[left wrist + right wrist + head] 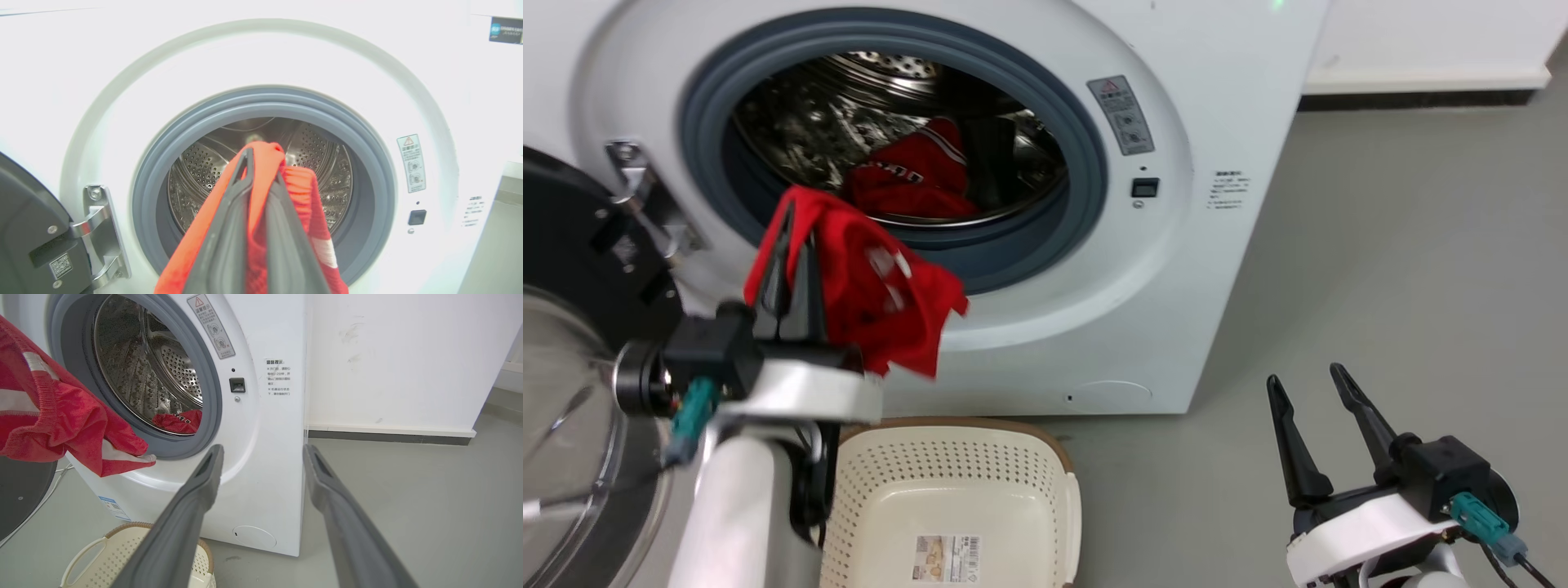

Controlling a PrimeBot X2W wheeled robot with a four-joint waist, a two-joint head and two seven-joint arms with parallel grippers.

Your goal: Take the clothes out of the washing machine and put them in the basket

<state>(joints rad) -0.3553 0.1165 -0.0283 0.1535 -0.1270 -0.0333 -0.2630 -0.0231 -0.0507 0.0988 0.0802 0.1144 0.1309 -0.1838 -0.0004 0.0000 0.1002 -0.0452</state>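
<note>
My left gripper [792, 220] is shut on a red garment [882, 294] with white stripes, held in the air just outside the washing machine's [1176, 245] open mouth. The cloth drapes over the fingers [241, 196] in the left wrist view and hangs at the left of the right wrist view as a red garment [53, 416]. A second red garment [907, 175] lies inside the steel drum [866, 90]. The cream basket [947, 498] stands on the floor below the held garment. My right gripper [1311, 388] is open and holds nothing, low at the right.
The round glass door [572, 367] hangs open at the left, close beside my left arm. Grey floor [1380, 286] stretches to the right of the machine, up to a white wall with a dark skirting [1413, 98].
</note>
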